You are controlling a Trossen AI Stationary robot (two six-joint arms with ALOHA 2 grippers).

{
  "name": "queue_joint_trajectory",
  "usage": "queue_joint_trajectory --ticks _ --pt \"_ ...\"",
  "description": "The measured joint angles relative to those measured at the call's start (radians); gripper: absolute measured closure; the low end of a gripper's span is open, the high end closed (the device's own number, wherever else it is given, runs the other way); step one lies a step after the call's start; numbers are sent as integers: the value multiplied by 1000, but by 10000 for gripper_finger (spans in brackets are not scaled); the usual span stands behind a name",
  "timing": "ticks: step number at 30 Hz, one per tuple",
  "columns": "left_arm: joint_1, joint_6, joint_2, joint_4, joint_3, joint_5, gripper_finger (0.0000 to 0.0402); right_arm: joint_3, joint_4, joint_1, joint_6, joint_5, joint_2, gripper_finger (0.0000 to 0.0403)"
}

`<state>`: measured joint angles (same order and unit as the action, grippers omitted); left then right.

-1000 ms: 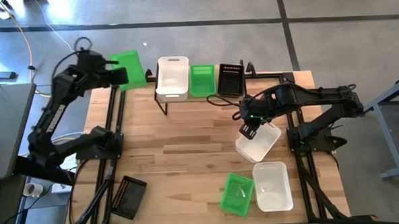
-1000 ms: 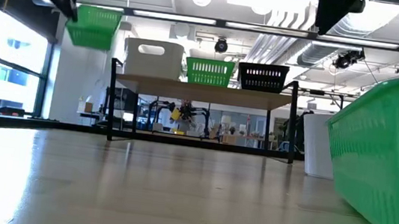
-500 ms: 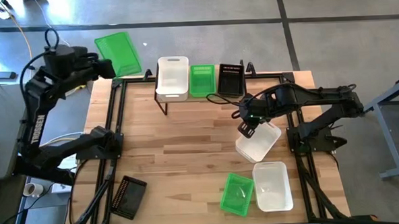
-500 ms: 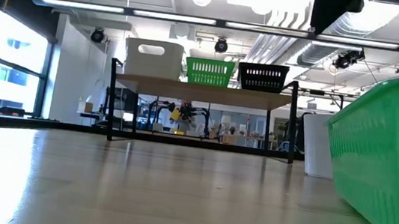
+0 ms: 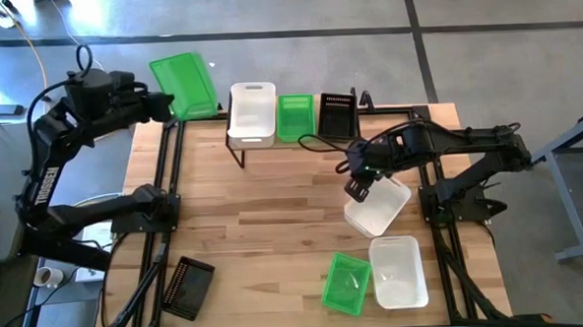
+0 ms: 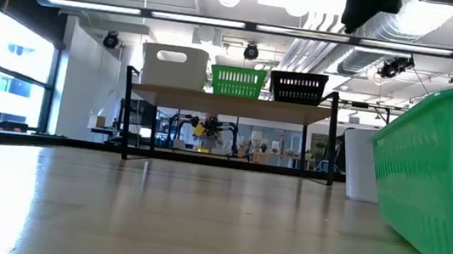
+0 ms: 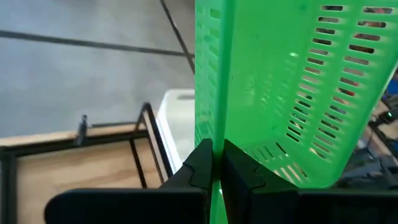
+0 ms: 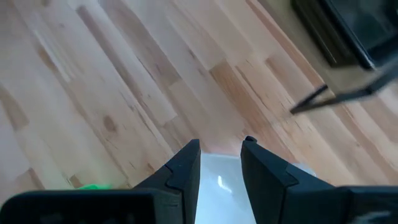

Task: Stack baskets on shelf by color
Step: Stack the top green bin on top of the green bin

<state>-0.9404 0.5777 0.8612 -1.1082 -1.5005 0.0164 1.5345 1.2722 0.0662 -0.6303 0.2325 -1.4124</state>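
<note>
Baskets first: the bright green perforated plastic basket (image 5: 183,85) is up in the air, clamped by one wall in the left hand (image 7: 216,163), well off the back-left corner of the wooden surface (image 5: 274,223). So it's hanging to the left of the low wood-topped shelf (image 6: 233,105), higher than it too. On the shelf sit a white smooth-walled basket (image 5: 252,111), a green mesh basket (image 5: 294,116) in the middle, and a black mesh basket (image 5: 337,113). My guess: the carried one has to travel right, past the white one, to land on the middle green one. The right hand (image 8: 219,163) is way nearer the shelf, but it's hovering over another white basket (image 5: 377,208) lying near the right edge.
</note>
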Motion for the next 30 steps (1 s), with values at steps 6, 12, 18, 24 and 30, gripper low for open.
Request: queue_joint_trajectory --ticks 6,12,18,24,30 --pt "150 108 16 -81 0 104 396 0 -106 0 105 -55 0 300" --pt "329 220 39 -104 0 218 396 0 -149 0 173 -97 0 300" --pt "493 299 102 -104 0 315 396 0 -149 0 211 -98 0 300" --pt "621 386 183 -103 0 388 396 0 -152 0 236 -134 0 300" --pt "716 459 257 -103 0 408 396 0 -210 9 289 -197 0 300"
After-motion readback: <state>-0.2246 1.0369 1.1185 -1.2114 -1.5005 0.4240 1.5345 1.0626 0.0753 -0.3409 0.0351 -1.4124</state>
